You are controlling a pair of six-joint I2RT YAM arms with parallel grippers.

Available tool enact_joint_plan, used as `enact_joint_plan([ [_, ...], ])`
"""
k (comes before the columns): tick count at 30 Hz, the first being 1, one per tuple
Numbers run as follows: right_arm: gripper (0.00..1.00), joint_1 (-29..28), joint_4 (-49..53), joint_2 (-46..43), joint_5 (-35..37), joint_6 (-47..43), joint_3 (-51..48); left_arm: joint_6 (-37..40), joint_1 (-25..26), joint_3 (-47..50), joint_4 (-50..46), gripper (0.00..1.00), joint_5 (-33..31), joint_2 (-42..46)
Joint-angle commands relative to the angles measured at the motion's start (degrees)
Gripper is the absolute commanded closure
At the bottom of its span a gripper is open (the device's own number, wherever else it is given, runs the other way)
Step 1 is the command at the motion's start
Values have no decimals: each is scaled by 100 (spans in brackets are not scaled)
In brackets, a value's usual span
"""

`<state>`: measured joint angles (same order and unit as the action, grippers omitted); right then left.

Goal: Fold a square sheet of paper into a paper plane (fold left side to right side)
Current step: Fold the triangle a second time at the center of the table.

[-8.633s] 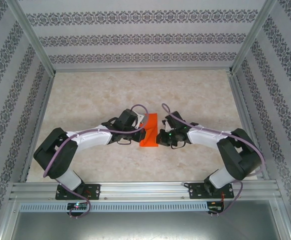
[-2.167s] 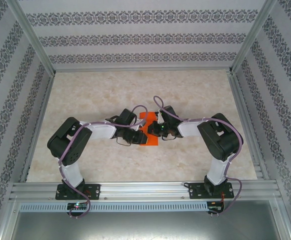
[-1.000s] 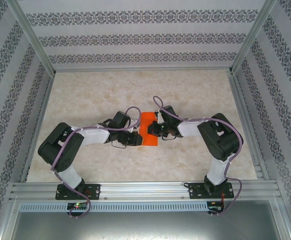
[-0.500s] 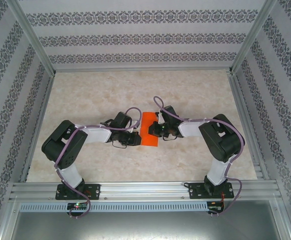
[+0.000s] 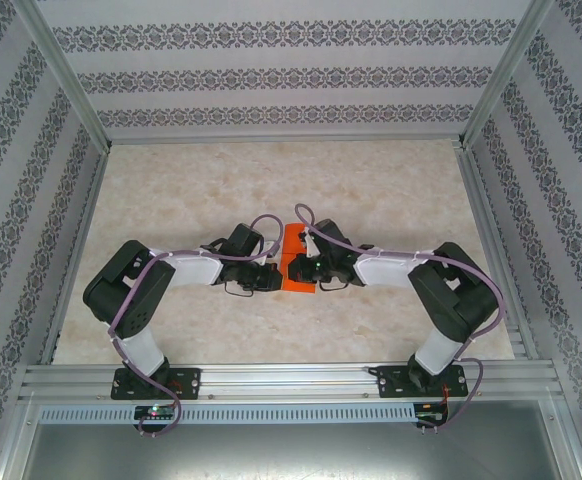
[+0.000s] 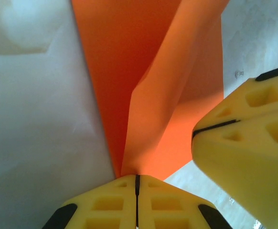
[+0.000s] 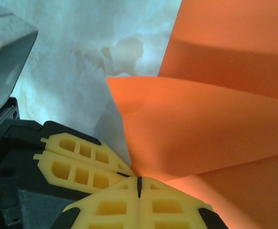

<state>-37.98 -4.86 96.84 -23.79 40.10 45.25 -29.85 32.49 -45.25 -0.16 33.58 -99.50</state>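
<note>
**Both grippers closed at the folded orange sheet, mid-table**

The sheet of orange paper [image 5: 293,243] lies near the middle of the marbled table [image 5: 191,190], between the two wrists. In the overhead view it is a narrow upright strip, and its middle is covered by the right arm's black wrist.

The left wrist camera adds what the overhead view cannot resolve. The paper is not flat: one layer lies on the table and a flap rises above it along a sharp crease. Both layers run down to a point at the tips of the left gripper [image 6: 137,180]. Its yellow jaws are pressed together with only a thin seam between them, pinching the paper's edge.

The same view shows the right arm's yellow fingers [image 6: 244,143] just beside them, seam closed, over the sheet's right part.

From the right wrist camera, the right gripper [image 7: 139,182] also has its jaws fully together, tips against the paper where two orange layers fan out. I cannot tell whether a layer is caught between them. The left arm's fingers [image 7: 79,164] sit touching or almost touching its left side.
</note>
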Motion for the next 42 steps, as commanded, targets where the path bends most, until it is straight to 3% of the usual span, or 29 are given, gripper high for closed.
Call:
enact_joint_plan([
  [1, 100, -65, -49, 214, 161, -34, 73, 75, -76, 69, -283, 92, -441, -104],
  [30, 100, -62, 227, 577, 464, -208, 343, 49, -76, 24, -405, 92, -435, -69],
  [42, 100, 314, 300, 535, 556, -471, 52, -26, -85, 93, -459, 93, -528, -91],
])
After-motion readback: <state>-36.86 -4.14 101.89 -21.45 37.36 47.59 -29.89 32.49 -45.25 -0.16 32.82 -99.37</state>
